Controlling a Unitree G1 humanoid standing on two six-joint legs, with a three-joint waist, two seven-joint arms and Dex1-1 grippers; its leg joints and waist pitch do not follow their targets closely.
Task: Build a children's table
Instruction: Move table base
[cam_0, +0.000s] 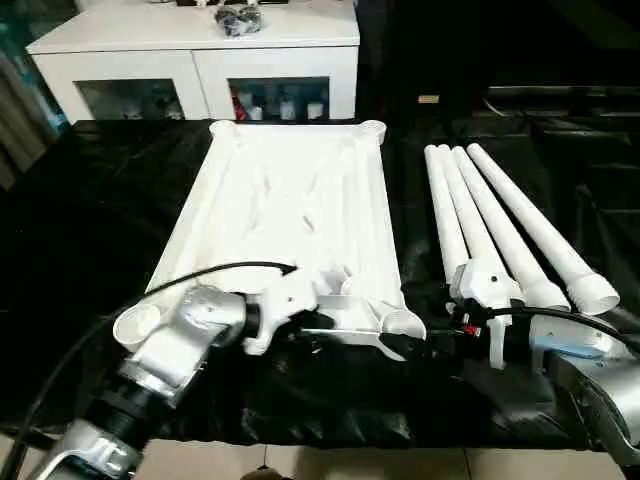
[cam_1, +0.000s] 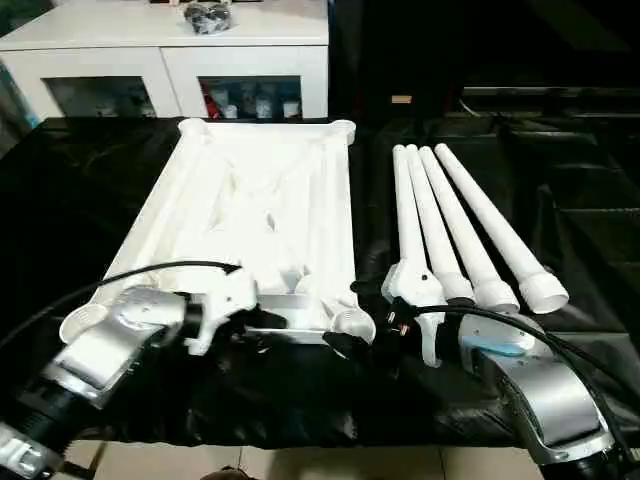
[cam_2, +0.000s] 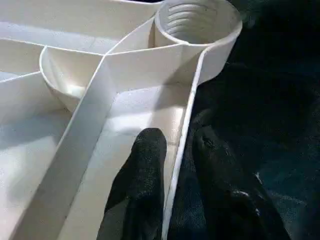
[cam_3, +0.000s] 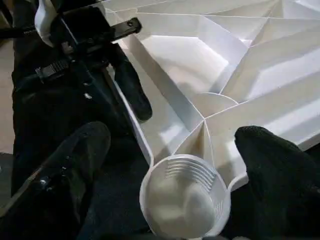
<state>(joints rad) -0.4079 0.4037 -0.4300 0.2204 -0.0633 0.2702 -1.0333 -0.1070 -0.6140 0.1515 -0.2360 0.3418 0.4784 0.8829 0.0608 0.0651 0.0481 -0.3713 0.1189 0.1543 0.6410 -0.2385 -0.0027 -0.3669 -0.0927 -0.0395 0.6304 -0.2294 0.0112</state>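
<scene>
While the table top is lying upside down on the black cloth, with its ribbed underside facing up, its near edge is about to be gripped by the left gripper. In the left wrist view, one black finger is being placed inside the thin outer wall of the top and the other finger is being placed outside it, on the cloth, so the wall is between them but not yet held, close to the near right corner socket, whose inner threads are being shown. The silver left forearm is being seen at the near left corner of the top, with a black cable running over it. To the right of the top, the four white legs are lying side by side on the cloth, touching each other, with their wide ends pointing toward the robot and their thin ends pointing away. The right gripper is being held wide open at the near right corner of the top, and its two black fingers are standing on both sides of the round socket without touching it, as the right wrist view is showing; nothing is being held by it. Behind the cloth, at the far left, a white cabinet with glass doors is standing, and a dark object is lying on top of it.
</scene>
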